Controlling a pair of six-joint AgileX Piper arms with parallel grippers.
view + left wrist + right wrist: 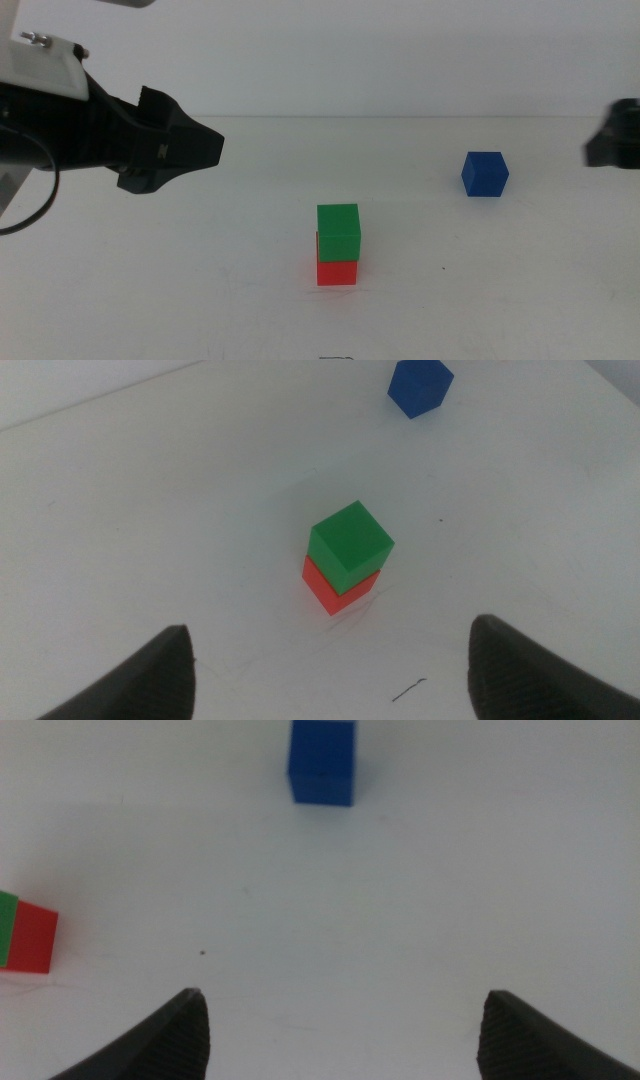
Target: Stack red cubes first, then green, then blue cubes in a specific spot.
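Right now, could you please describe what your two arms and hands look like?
The left hand is matte black and angular, tapering to a wedge, with a small pale marking on its side. Behind it sit a white housing with screws and a thin black cable. The right hand shows only as a dark blurred shape at the picture's edge.

No text, label, brand, number or sign can be read in any view. The left gripper [195, 150] bears a small pale mark on its dark housing, too small and blurred to make out. The cubes' faces are plain.
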